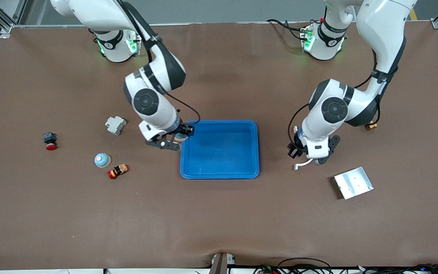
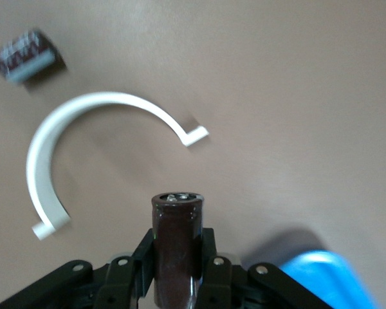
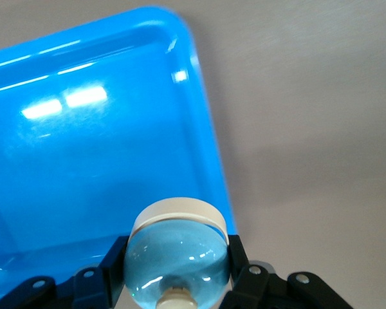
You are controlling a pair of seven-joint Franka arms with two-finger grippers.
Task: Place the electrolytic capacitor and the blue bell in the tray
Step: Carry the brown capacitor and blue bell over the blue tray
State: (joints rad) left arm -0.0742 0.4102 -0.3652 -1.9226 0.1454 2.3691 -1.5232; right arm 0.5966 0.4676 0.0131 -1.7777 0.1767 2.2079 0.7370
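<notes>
You see right gripper (image 3: 177, 283) jaws clamped on blue bell (image 3: 175, 261), at tray (image 1: 219, 173) rim; left gripper (image 2: 175, 273) grips electrolytic capacitor (image 2: 177, 248), well off tray.

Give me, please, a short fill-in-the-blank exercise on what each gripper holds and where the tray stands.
1. The left gripper is shut on a dark brown ____.
2. The right gripper, at the rim of the blue tray, is shut on a blue ____.
3. A second blue bell stands on the ____.
4. The inside of the tray holds ____ parts.

Missing words: capacitor; bell; table; no
</notes>
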